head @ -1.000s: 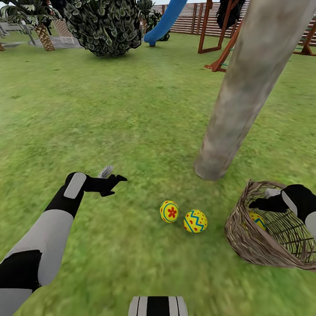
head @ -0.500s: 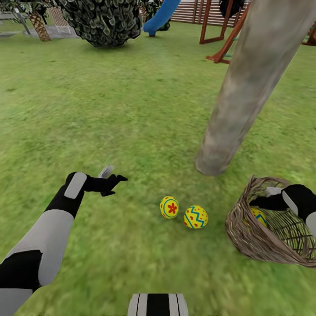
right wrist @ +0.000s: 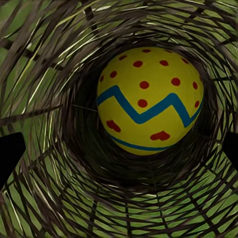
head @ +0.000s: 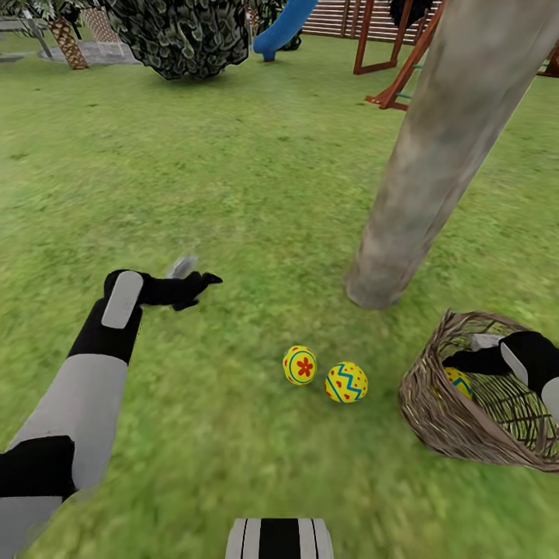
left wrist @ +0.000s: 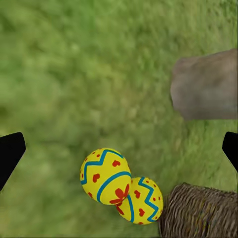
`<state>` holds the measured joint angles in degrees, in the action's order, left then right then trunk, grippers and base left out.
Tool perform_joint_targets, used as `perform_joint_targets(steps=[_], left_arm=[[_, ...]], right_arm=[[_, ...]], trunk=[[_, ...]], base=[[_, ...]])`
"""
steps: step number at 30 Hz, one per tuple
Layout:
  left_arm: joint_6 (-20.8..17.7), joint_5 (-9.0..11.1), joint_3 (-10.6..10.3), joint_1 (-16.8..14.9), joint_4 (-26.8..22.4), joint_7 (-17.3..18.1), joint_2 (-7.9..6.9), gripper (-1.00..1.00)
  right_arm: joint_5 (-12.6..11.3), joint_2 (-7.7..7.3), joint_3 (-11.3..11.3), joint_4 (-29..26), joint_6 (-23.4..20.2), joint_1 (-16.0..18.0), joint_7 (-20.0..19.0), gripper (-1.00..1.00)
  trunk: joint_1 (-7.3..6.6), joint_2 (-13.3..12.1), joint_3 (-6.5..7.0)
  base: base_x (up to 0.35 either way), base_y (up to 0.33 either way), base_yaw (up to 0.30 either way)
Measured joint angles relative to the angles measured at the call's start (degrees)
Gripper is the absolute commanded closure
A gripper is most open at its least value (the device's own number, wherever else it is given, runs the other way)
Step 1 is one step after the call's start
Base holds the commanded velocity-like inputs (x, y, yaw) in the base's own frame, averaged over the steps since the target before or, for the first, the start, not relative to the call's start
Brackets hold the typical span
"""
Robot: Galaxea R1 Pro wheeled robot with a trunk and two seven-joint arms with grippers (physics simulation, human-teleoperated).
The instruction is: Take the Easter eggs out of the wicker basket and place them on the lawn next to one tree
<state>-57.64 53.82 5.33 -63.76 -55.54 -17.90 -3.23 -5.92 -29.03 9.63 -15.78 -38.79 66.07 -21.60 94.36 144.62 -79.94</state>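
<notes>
Right wrist view has my right end effector (right wrist: 119, 148) spread wide inside the wicker basket (right wrist: 44, 64), an Easter egg (right wrist: 149, 100) dead ahead between the tips; looks hard and slick, so I'd pinch its widest middle.

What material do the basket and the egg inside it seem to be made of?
The wicker basket looks like woven brown twigs, matte, with grass showing through the open weave. The egg inside looks smooth, hard and painted: yellow with a blue zigzag and red dots. Its real material is unclear.
</notes>
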Motion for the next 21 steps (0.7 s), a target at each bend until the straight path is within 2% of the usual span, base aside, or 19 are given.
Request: perform_joint_targets(steps=[1,3,5,8,10,12,21], left_arm=[[-0.12,0.17,-0.04,-3.55,2.66,-4.35,0.89,-1.0],[-0.15,0.25,-0.05,-9.16,7.41,-6.92,2.14,-1.0],[-0.16,0.22,-0.09,-12.76,10.56,-7.6,3.02,-1.0],[-0.13,0.29,-0.3,-18.02,14.73,-8.17,5.24,-1.0],[-0.12,0.38,-0.28,-19.89,16.21,-8.29,7.21,-1.0],[-0.17,0.14,-0.31,-20.31,16.48,-8.22,7.84,-1.0],[-0.18,0.06,-0.12,-20.58,16.67,-7.64,8.13,-1.0]], right_arm=[[0.05,0.0,0.0,0.02,0.17,0.0,0.02,-1.0],[0.07,0.0,0.0,0.03,0.27,-0.01,0.03,-1.0],[0.08,0.0,0.0,0.04,0.29,0.0,0.03,-1.0],[0.07,0.0,0.0,0.04,0.83,0.0,0.03,-1.0],[0.14,0.0,0.0,0.1,2.28,0.0,0.04,-1.0],[0.16,0.0,0.0,0.12,2.69,0.0,0.04,-1.0],[0.16,0.0,0.0,0.13,3.03,0.0,0.04,-1.0]], trunk=[[0.0,0.0,0.0],[0.0,0.0,0.0],[0.0,0.0,0.0],[0.0,0.0,0.0],[0.0,0.0,0.0],[0.01,0.0,-0.01],[0.01,0.0,-0.01]], base=[[0.0,0.0,0.0],[0.0,0.0,0.0],[0.0,0.0,0.0],[0.0,0.0,0.0],[0.0,0.0,0.0],[0.0,0.0,0.0],[0.0,0.0,0.0]])
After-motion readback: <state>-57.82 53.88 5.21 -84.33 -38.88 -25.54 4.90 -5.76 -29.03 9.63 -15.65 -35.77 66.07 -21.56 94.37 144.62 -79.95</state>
